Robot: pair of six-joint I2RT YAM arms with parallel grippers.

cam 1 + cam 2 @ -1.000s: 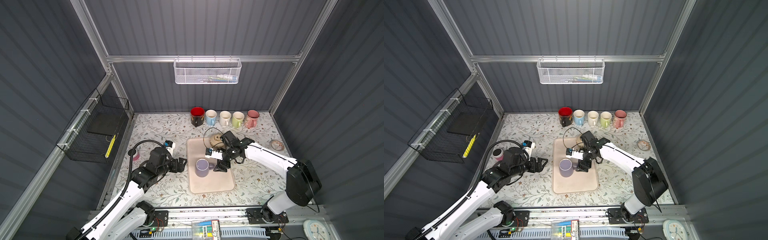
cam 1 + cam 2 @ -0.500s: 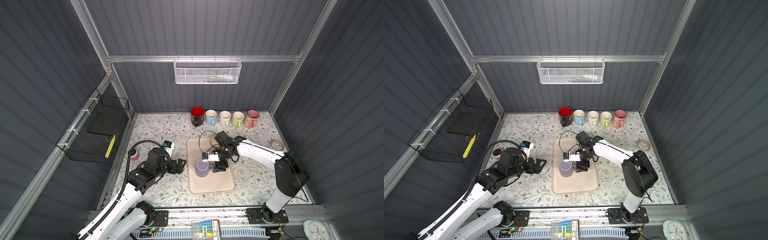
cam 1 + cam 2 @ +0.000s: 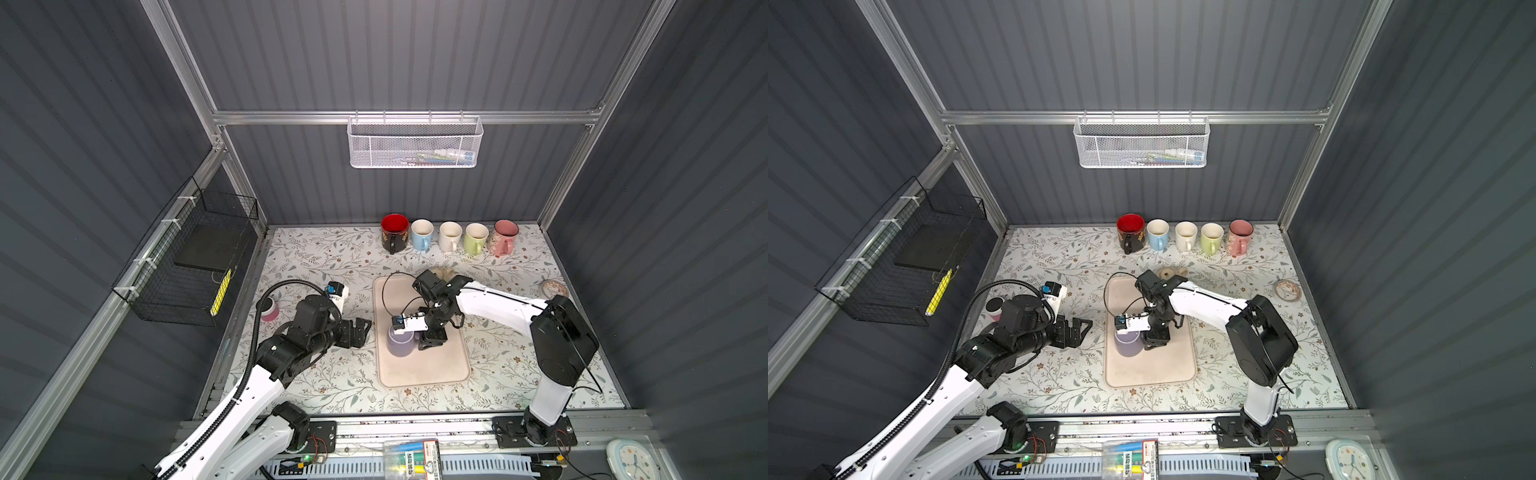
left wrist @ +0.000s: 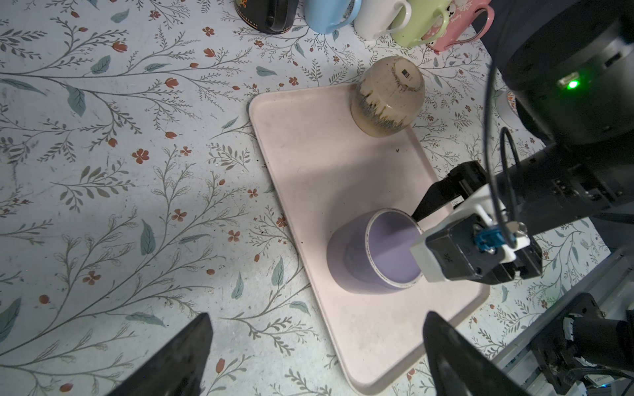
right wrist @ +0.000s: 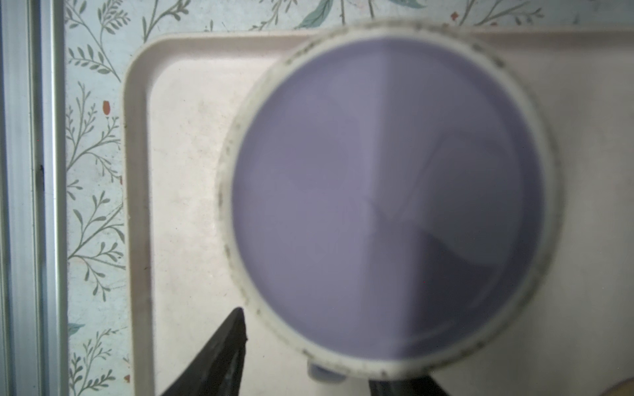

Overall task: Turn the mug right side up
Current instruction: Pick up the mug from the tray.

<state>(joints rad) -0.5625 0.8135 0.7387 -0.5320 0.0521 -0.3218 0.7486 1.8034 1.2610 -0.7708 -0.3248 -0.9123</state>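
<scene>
**Lavender mug (image 3: pixel 400 348) stands base-up near the tray rim, right claw (image 3: pixel 430 341) beside it**

Pale pink, the tray (image 3: pixel 428 370) lies lengthwise on the floral counter (image 3: pixel 316 257). The lavender mug sits on it close to the long rim on the robot's left side, about halfway along. Bare tray lies open in front of the mug. Open counter runs between that rim and the left wall. There the left claw (image 3: pixel 359 332) hovers just beside the tray, fingers spread wide and holding nothing.

A beige cup (image 4: pixel 387 99) rests upside down at the tray's far corner. A row of five mugs (image 3: pixel 450 237) stands mouths up along the back wall. The white mesh basket (image 3: pixel 415 143) on that wall holds items too small to tell. The black wire basket (image 3: pixel 195 266) on the left wall holds a dark slab, and a yellow object shows at its front.

The mug's long axis is vertical, with its flat, pale-ringed base facing up and its mouth on the tray. In the right wrist view a stub of its handle (image 5: pixel 326 373) shows between the right claw's two fingers (image 5: pixel 219 356). Whether they clench it cannot be told.
</scene>
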